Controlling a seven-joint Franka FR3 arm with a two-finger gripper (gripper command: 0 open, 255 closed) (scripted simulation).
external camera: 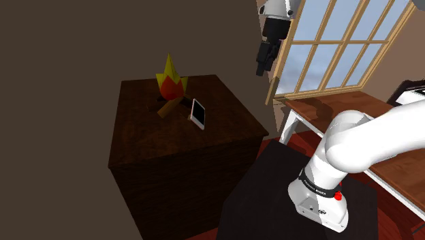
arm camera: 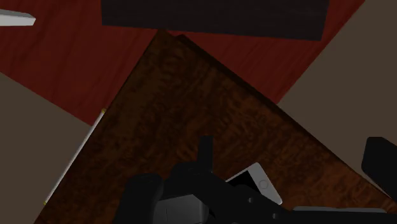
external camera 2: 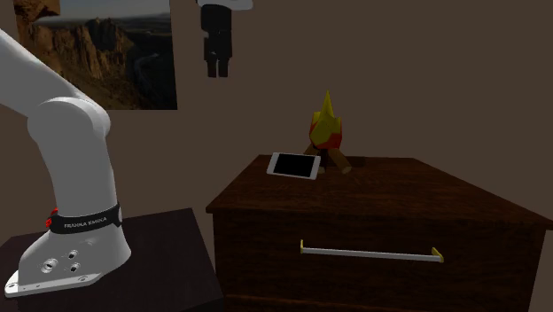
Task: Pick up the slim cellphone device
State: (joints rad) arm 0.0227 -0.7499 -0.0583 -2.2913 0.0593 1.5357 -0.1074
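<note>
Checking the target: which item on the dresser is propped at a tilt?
The white-edged phone, screen up. The yellow-and-red flame figure beside it stands upright.

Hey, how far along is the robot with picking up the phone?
Nothing looks done yet: the phone is propped at a tilt on top of the dresser, beside a campfire ornament. In hand: only the approach, as the gripper hangs high up, well clear of the phone. Left: move over the phone, come down, grasp it and lift.
</note>
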